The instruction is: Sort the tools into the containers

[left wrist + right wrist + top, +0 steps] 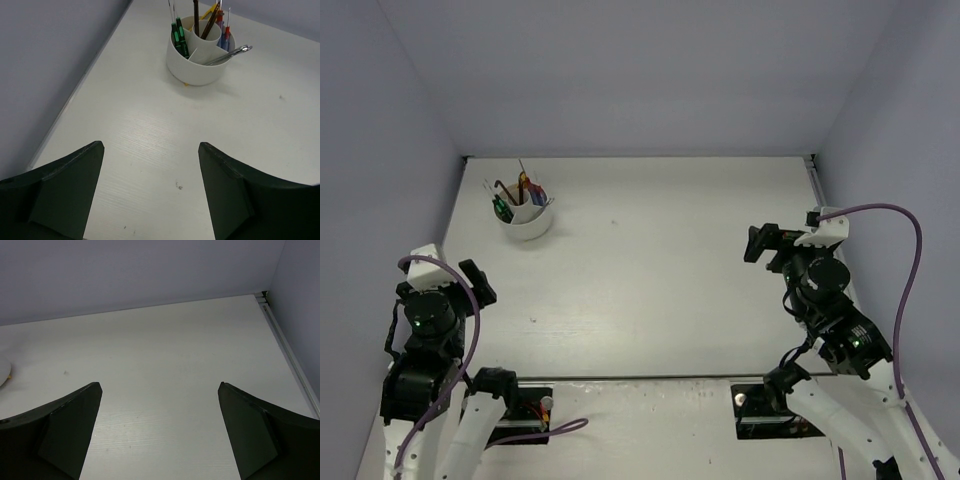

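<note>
The white round cup [528,229] stands at the far left of the table and holds the tools. In the left wrist view the cup [197,72] shows inner dividers, with green-black screwdrivers [177,36], a silver wrench [231,53] lying over the rim, a red-handled screwdriver [226,35] and a yellow tool [210,11] standing in it. My left gripper [477,279] [150,146] is open and empty over bare table, well short of the cup. At the right side of the table my right gripper [760,243] [160,385] is also open and empty. Only the cup's edge [4,373] shows at far left in the right wrist view.
Grey walls close the table on the left, back and right. A metal rail [285,342] runs along the right edge. Both arm bases [510,405] sit at the near edge.
</note>
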Available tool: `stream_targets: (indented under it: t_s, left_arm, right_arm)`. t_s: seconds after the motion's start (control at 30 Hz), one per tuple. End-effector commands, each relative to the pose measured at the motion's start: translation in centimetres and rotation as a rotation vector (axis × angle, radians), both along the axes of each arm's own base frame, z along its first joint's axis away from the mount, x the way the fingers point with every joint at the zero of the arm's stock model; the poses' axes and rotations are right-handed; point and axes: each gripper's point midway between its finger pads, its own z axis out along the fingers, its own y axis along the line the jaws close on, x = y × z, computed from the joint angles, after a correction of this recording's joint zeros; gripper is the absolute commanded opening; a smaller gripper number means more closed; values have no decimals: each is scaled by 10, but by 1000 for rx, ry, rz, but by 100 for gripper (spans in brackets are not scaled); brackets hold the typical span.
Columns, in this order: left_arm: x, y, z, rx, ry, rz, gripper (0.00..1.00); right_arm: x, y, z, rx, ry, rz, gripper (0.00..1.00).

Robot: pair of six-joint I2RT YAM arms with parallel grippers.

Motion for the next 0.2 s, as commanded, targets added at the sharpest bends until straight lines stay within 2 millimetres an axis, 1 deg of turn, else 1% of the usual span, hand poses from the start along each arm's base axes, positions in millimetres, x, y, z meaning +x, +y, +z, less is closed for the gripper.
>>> stream_targets:
  t_s: [0.0,0.07,0.17]
  left_arm:
    - [12,-2,6,-36,-56,13,73]
    - [14,-4,2,-40,-47,9,73]
    - [15,-4,1,-37,-40,8,73]
  right_arm:
    - [3,-5,15,35,-55,-36,100]
    - [4,-4,14,32,-52,-35,100]
    - [5,-3,13,32,-47,-31,100]
